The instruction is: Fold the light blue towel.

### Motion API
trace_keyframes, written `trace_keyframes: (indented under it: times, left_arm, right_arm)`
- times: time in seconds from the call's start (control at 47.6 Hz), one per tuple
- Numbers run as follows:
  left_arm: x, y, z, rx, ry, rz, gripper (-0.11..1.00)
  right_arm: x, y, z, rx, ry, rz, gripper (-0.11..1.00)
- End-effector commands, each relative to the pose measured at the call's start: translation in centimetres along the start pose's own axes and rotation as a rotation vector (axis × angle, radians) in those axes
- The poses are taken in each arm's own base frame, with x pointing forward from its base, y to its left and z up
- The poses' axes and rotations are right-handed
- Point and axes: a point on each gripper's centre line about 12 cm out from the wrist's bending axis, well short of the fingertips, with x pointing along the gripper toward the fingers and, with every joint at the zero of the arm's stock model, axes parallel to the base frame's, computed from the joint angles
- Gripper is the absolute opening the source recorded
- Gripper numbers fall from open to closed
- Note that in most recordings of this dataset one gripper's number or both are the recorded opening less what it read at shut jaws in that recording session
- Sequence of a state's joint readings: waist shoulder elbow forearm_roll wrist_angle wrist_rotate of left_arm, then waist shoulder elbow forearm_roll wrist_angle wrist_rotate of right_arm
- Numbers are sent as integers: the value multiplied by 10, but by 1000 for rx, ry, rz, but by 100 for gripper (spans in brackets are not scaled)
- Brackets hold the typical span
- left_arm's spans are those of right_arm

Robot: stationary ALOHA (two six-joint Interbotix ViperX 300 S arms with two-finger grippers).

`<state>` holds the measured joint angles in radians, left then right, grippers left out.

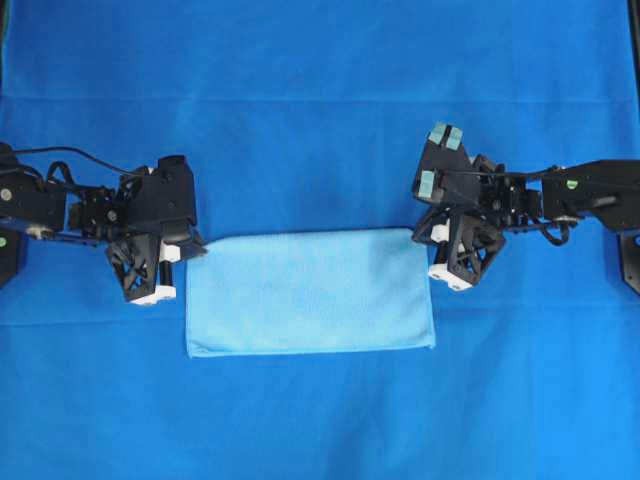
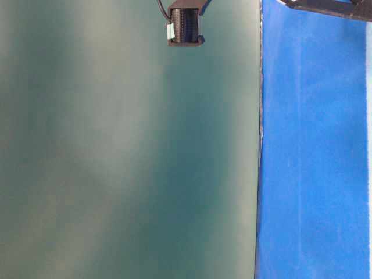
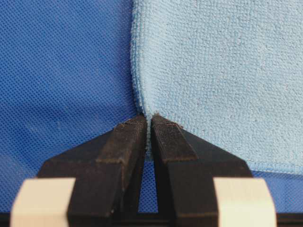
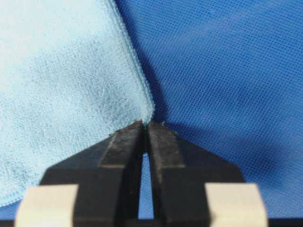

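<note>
The left gripper (image 1: 172,262) sits at the upper left corner of the light blue towel (image 1: 310,292), its jaws pressed together; the left wrist view shows the fingertips (image 3: 133,128) meeting right at the hem, seemingly nipping the corner, though how much cloth is caught cannot be told. The towel lies flat as a wide rectangle, apparently already doubled once, in the middle of the royal-blue cloth (image 1: 320,80) covering the worktop. At its upper right corner the right gripper (image 1: 448,252) is likewise pinched shut on the hem. To do this fold well, both corners should probably rise together, level and at one pace, keeping the edge taut, then travel over to the opposite edge so hems line up before letting go.
</note>
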<state>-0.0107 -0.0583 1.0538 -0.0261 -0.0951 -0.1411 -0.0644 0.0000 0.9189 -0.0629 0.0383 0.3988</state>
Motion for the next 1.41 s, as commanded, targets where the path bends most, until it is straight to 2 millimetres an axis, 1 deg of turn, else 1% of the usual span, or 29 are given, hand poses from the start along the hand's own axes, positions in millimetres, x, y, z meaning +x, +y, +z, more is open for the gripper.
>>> trace_keyframes:
  times: [0.0, 0.126, 0.21, 0.294, 0.378, 0.441, 0.462, 0.567, 0.651, 0.672, 0.861, 0.903, 0.966, 1.071, 1.176, 1.281, 1.386]
  left_arm:
    - [-1, 0, 5, -1, -14, 0, 4]
    - [-3, -1, 8, 1, -14, -1, 4]
    - [-8, -2, 14, -3, -14, -2, 4]
    - [-15, -4, 23, -4, -13, -4, 4]
    - [-28, -6, 36, -9, -30, -9, 4]
    - [-39, -8, 47, -10, -52, -14, 4]
    - [-46, -9, 53, -10, -67, -17, 4]
    - [-68, -13, 68, -6, -103, -28, 4]
    - [-85, -15, 75, -4, -131, -36, 4]
    - [-91, -16, 77, -3, -146, -39, 4]
    - [-132, -22, 91, 17, -262, -70, 4]
    - [-143, -24, 93, 21, -299, -80, 4]
    - [-153, -24, 95, 24, -336, -86, 4]
    - [-161, -23, 94, 27, -360, -89, 4]
    - [-164, -23, 93, 33, -372, -90, 4]
    - [-165, -23, 94, 33, -374, -89, 4]
    - [-163, -23, 94, 33, -371, -90, 4]
  right_arm:
    - [-2, 2, 5, -3, -13, 4, 2]
    - [-5, 2, 7, -3, -25, 8, 2]
    - [-10, 4, 12, -3, -45, 15, 2]
    - [-23, 7, 21, -3, -79, 26, 2]
    - [-37, 10, 29, -2, -106, 33, 2]
    - [-49, 11, 35, -5, -125, 37, 2]
    - [-55, 12, 38, -8, -135, 38, 2]
    - [-74, 16, 44, -22, -167, 48, 2]
    - [-93, 19, 50, -24, -206, 63, 2]
    - [-98, 20, 51, -25, -217, 68, 2]
    - [-134, 25, 61, -27, -305, 101, 2]
    - [-139, 26, 63, -28, -320, 105, 2]
    - [-147, 26, 64, -32, -338, 109, 2]
    - [-159, 27, 68, -36, -372, 116, 2]
    - [-172, 28, 73, -38, -411, 128, 2]
    - [-175, 28, 73, -38, -421, 132, 2]
    - [-172, 28, 73, -38, -413, 129, 2]
